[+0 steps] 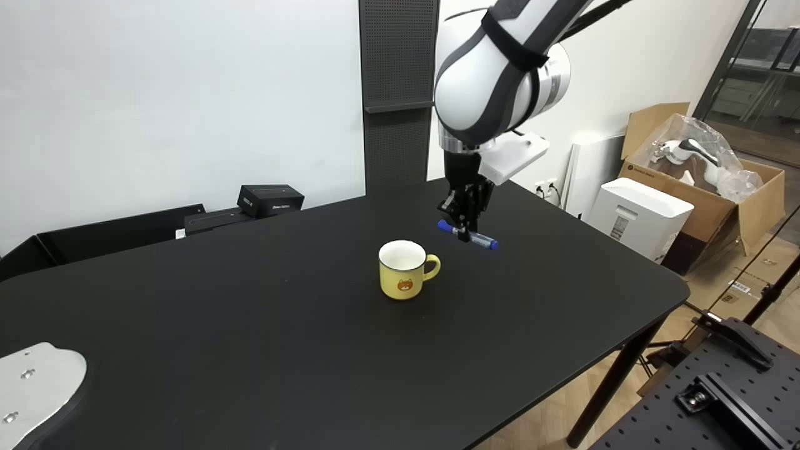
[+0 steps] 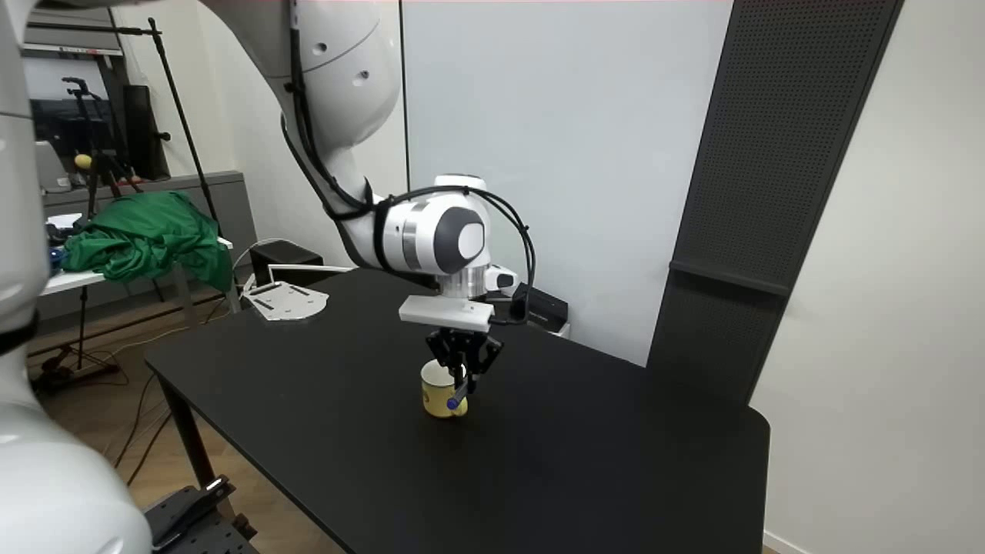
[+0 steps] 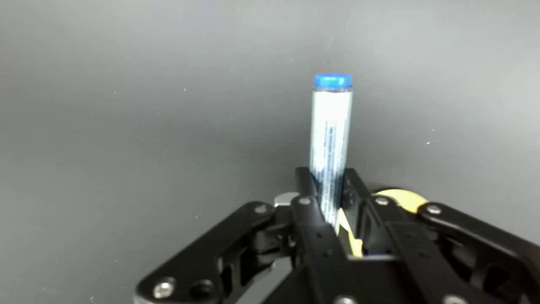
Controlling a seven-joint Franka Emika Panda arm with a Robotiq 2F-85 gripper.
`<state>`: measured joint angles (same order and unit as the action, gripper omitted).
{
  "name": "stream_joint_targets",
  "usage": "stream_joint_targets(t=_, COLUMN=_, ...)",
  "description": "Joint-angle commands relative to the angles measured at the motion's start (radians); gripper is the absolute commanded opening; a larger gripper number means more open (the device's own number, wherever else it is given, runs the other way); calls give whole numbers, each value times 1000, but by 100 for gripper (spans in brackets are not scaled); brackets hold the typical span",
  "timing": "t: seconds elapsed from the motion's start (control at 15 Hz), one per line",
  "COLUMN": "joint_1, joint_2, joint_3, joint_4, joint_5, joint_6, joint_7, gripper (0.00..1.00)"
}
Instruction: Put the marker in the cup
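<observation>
Here, the marker [image 3: 330, 139] is grasped by the gripper [image 3: 328, 179], whose two fingers [image 3: 303, 181] press upon its barrel from opposite sides; in the wrist view the pale, printed barrel projects ahead of the gripper and terminates in a blue end. In an exterior view the marker crosses the fingers at a slant, with blue showing on either side of the gripper, and is held above the table [image 1: 281, 350]. The cup [image 1: 397, 275], a yellow mug with a white inside and an orange animal face, stands upright on the table, lower than the gripper and near it, its handle [image 1: 432, 269] on the side toward the gripper; marker and cup are apart. In the wrist view, patches of yellow appear past the fingers and just beside them. Above the gripper extends the white arm [image 2: 354, 88], strapped with dark cables [image 2: 295, 58]. On the same table, well apart from the gripper, lies a pale plate [image 1: 44, 387] with one rounded end, visible in both exterior views. A black box [image 1: 270, 201] rests just beyond the table's edge, farther from the gripper than the cup. In an exterior view, a dark perforated panel [image 1: 400, 56] rises behind the gripper, and past another table edge an open cardboard box [image 1: 703, 203] stands beside a white container [image 1: 647, 219].
</observation>
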<state>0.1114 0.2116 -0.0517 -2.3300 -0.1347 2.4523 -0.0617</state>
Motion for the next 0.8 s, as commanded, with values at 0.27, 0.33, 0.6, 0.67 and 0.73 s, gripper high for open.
stream_joint_targets(t=0.27, joint_1=-25, joint_2=-48, joint_3=87, joint_4=182, joint_5=130, joint_6=-525, joint_7=-21, gripper=5)
stream_joint_targets(t=0.33, joint_1=-28, joint_2=-33, joint_3=93, joint_4=217, joint_5=156, joint_6=-578, joint_7=-37, gripper=5)
stream_joint_targets(t=0.6, joint_1=-35, joint_2=27, joint_3=102, joint_4=332, joint_5=217, joint_6=-718, joint_7=-46, gripper=5)
stream_joint_targets(t=0.67, joint_1=-38, joint_2=40, joint_3=104, joint_4=352, joint_5=231, joint_6=-733, joint_7=-55, gripper=5)
stream_joint_targets(t=0.73, joint_1=-42, joint_2=52, joint_3=105, joint_4=367, joint_5=243, joint_6=-741, joint_7=-64, gripper=5)
